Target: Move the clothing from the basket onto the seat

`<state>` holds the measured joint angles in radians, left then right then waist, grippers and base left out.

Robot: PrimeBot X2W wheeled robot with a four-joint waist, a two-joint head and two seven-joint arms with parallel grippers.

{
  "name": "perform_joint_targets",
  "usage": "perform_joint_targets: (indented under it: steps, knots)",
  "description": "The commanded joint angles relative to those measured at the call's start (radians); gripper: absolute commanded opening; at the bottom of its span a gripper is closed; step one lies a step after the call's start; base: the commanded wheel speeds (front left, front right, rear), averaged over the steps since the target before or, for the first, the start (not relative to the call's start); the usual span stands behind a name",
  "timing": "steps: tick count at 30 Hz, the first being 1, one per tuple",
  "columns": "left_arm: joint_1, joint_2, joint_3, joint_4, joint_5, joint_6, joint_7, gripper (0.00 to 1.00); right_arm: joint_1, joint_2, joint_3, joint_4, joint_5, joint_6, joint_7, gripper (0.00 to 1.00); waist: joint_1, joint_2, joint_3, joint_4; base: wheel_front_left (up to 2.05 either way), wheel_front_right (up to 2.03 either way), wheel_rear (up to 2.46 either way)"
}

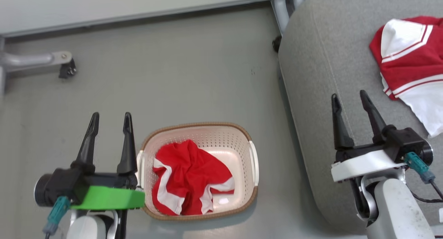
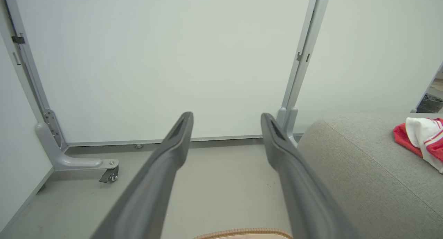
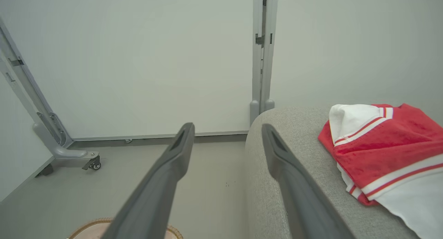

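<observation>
One red-and-white garment (image 1: 408,59) rests on the seat (image 1: 322,76); right claw (image 1: 349,97) gapes empty, left claw (image 1: 110,119) hangs open beside the basket (image 1: 193,125), likely for its second garment (image 1: 187,173).

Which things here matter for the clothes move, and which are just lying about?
Job: crumpled red garment; basket holding it; seat; red-and-white garment lying on it.
Lying about: castered partition foot; partition post behind the seat.

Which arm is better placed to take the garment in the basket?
Left: the left end effector, open, hangs beside the basket holding the red garment; the right end effector is over the seat.
</observation>
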<state>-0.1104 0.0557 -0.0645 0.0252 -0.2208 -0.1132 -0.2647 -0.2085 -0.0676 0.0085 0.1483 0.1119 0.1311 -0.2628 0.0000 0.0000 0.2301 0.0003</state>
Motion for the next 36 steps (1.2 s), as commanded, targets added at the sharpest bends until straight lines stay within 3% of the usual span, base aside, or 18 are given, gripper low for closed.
perform_joint_targets:
  steps: [1,11,16,36]
  knots:
    - [0.031,-0.002,0.011,-0.014,0.014,0.002,0.001,1.00,0.026,-0.004,0.012,-0.016,-0.002,-0.001,-0.003,1.00,0.0000,0.0000,-0.094,0.040,0.00,0.00,0.00]
    - [0.200,-0.004,0.007,-0.093,0.007,0.029,0.001,1.00,0.191,-0.006,0.077,-0.131,0.027,-0.001,-0.003,1.00,0.0000,0.0000,-0.212,0.028,0.00,0.00,0.00]
    - [0.271,-0.004,-0.008,-0.107,0.019,0.061,0.001,1.00,0.259,-0.024,0.111,-0.125,0.022,-0.001,-0.003,1.00,0.0000,0.0000,-0.234,0.013,0.00,0.00,0.00]
    - [0.308,-0.004,-0.057,-0.059,0.020,0.055,0.001,1.00,0.328,-0.019,0.116,-0.095,0.037,-0.001,-0.003,1.00,0.0000,0.0000,-0.260,0.032,0.00,0.00,0.00]
